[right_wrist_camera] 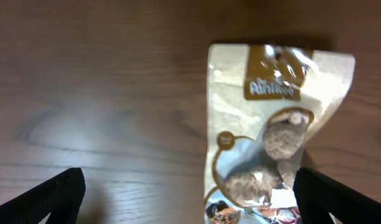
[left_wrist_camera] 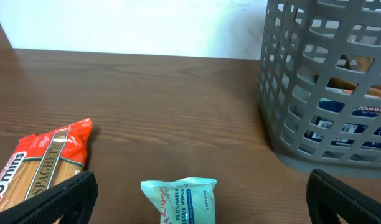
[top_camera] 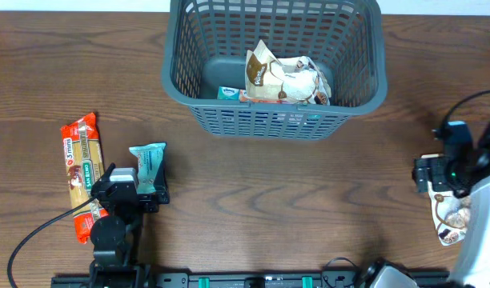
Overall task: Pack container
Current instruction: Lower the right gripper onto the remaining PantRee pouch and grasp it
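You have the container (top_camera: 273,120) part filled: a cream-and-brown snack pouch (top_camera: 283,76) and a small teal packet (top_camera: 229,93) lie on its floor, toward the near wall; by my reading three items are left to pack from the table (top_camera: 253,200): the spaghetti packet (top_camera: 83,172) and the flushable wipes packet (top_camera: 147,162) at the left, a second snack pouch (top_camera: 451,216) at the right.

Container sits at the far centre of the table, upright, mouth up; its long axis runs left to right; the overhead view crops its far rim.

Your left gripper (left_wrist_camera: 200,182): fingers wide apart, wipes packet below them, no contact visible; your right gripper (right_wrist_camera: 190,186): fingers wide apart above the second snack pouch, holding nothing.
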You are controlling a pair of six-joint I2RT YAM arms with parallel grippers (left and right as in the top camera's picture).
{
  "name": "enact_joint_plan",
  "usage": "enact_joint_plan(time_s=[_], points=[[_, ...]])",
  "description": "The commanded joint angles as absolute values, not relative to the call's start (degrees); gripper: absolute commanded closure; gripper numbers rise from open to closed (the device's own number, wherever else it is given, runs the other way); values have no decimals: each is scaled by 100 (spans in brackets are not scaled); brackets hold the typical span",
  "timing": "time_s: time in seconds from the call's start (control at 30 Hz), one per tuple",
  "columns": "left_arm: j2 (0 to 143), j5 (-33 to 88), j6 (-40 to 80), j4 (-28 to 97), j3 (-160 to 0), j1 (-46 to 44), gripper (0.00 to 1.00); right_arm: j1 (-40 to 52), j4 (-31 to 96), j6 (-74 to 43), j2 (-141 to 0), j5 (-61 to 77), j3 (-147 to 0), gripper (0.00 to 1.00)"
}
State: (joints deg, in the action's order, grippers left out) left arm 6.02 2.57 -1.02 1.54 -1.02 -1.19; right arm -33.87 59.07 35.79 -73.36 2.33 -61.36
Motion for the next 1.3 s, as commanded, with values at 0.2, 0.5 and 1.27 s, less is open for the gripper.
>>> enact_joint_plan(time_s=[0.2,0.5,1.27], points=[[617,80,-12,403,-27,-132,1,-4466,5162,4217,-8197,836,-6104,1],[617,78,-12,403,-27,-132,1,-5076,4786,4340,-8973,814,-6104,1],[617,80,-10,403,-27,-132,1,-5653,4388,4265,-10060,600,-6106,1]])
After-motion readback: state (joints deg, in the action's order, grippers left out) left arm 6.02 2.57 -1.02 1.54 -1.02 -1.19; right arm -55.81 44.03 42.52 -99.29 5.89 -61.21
